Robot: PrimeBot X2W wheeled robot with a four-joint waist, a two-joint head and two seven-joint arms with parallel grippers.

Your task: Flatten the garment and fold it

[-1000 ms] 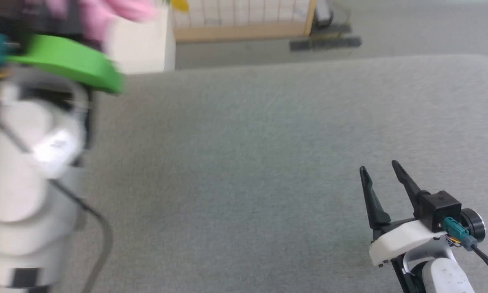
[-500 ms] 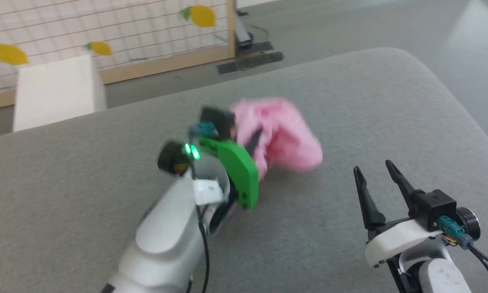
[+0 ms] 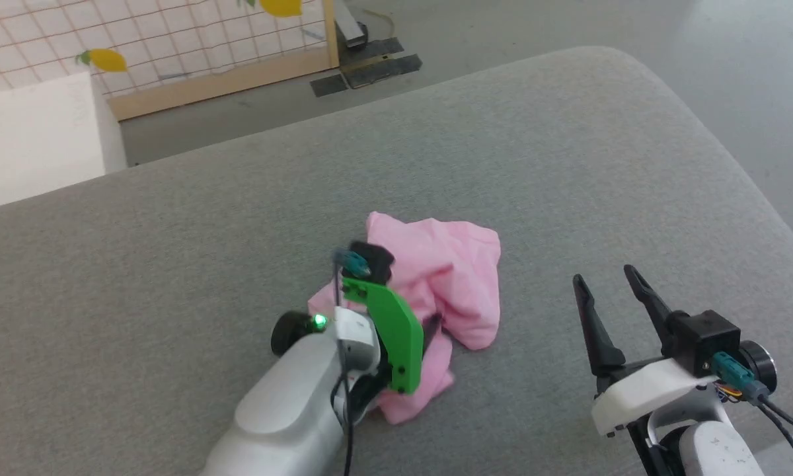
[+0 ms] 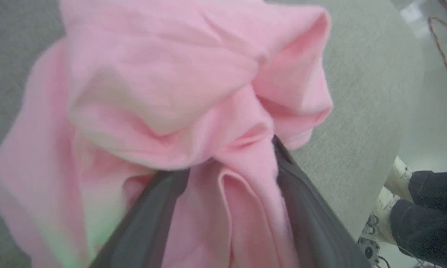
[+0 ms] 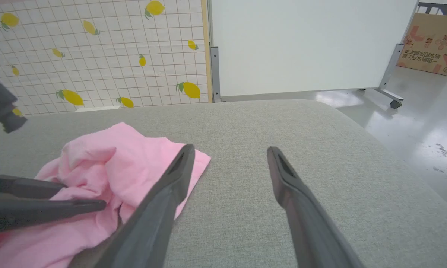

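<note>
The tabletop (image 3: 568, 165) is covered in grey felt-like fabric and has a rounded far corner. Beyond it stands a grid-patterned screen (image 5: 97, 56) printed with yellow lemons, set in a wooden frame. A white panel (image 5: 301, 44) on castors stands beside the screen. A cardboard box (image 5: 428, 44) sits on the glossy floor (image 5: 424, 123). A white block (image 3: 33, 139) stands near the screen. A person's dark trouser legs and white shoes (image 4: 398, 201) appear at the tabletop edge.

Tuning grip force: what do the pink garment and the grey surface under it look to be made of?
The garment: soft matte knit or fleece-like fabric, likely cotton; it bunches in thick rounded folds with no sheen, and fabric sits between the left hand's fingers. The grey surface: a padded top with woven or felt-like upholstery, judging by its heathered fine texture and rounded edge.
</note>
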